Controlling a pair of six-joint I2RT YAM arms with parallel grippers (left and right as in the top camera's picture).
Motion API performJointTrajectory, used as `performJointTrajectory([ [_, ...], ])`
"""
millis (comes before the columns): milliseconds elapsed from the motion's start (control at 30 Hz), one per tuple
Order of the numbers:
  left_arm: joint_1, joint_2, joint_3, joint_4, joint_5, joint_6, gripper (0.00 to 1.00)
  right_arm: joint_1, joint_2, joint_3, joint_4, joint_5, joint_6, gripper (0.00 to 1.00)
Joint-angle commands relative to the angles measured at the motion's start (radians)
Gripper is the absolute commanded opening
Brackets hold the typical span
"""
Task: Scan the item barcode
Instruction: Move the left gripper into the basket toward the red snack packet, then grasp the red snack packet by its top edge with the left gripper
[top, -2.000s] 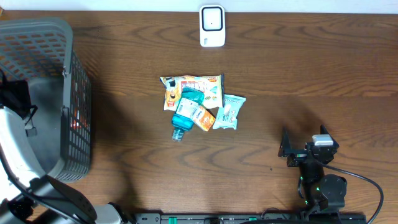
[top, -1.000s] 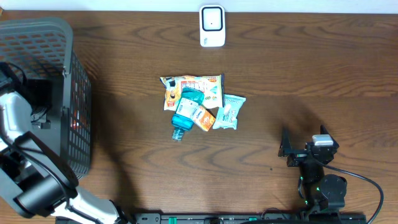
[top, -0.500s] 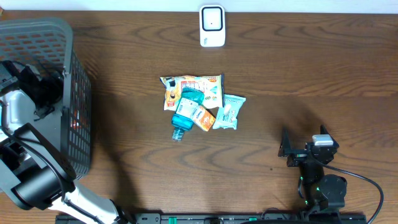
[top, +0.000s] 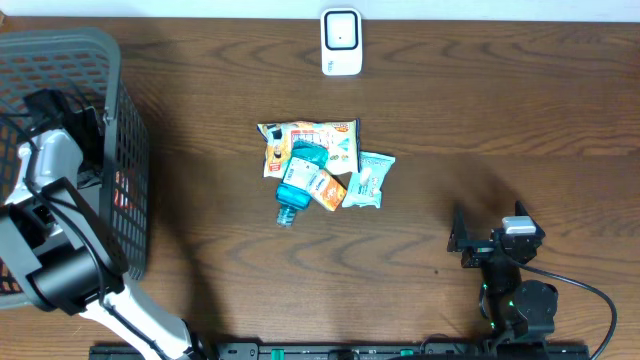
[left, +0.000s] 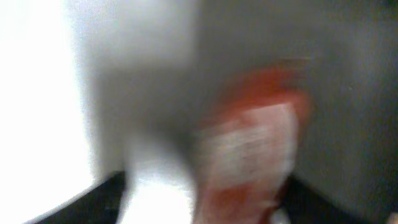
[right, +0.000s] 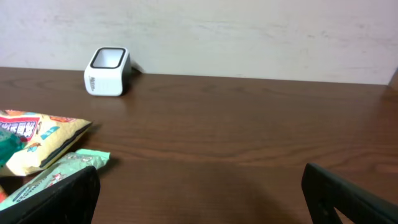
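**Get a square hold on the red packet before you lift**

At 9 o'clock your left arm (top: 48, 160) reaches down into the grey basket (top: 132, 200). Its wrist view is smeared and shows only a red packet (left: 255, 149) with a pale label close ahead. The left jaws are apart, but I cannot tell whether they are gripping it.

Treat this as the pick. Steady the wrist until the view sharpens and centre the packet between the jaws. Close on a flat edge away from the label, so the barcode is not covered. Lift straight up, clear of the basket wall.

At the middle of the counter (top: 500, 120) lies a pile: snack bag (top: 318, 133), blue bottle (top: 297, 178) and mint pouch (top: 368, 180). Carry the packet above it. The scanner (top: 341, 42) stands at 12 o'clock, so turn the label toward its window.

At 4 o'clock, on your right arm (top: 500, 250), the right jaws stand wide apart and empty. Leave them there.
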Motion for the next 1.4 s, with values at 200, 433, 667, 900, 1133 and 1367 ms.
performJointTrajectory([
  [200,0.027,0.079,-0.026,-0.056,-0.142,-0.04,0.08,0.004,0.0,-0.001,-0.003,0.008,0.003,0.99],
  [433,0.063,-0.087,0.022,-0.062,-0.142,-0.124,0.07,0.004,0.0,-0.001,-0.003,0.008,0.003,0.99],
  [667,0.082,-0.385,0.045,-0.016,-0.136,-0.24,0.07,0.004,0.0,-0.001,-0.003,0.008,0.003,0.99],
  [900,0.069,-0.647,0.045,0.048,0.099,-0.284,0.07,0.004,0.0,-0.001,-0.003,0.008,0.003,0.99],
  [1133,-0.056,-0.829,0.045,0.072,0.217,-0.306,0.07,0.004,0.0,-0.001,-0.003,0.008,0.003,0.99],
  [1367,-0.31,-0.882,0.045,0.179,0.343,-0.283,0.07,0.004,0.0,-0.001,-0.003,0.008,0.003,0.99],
])
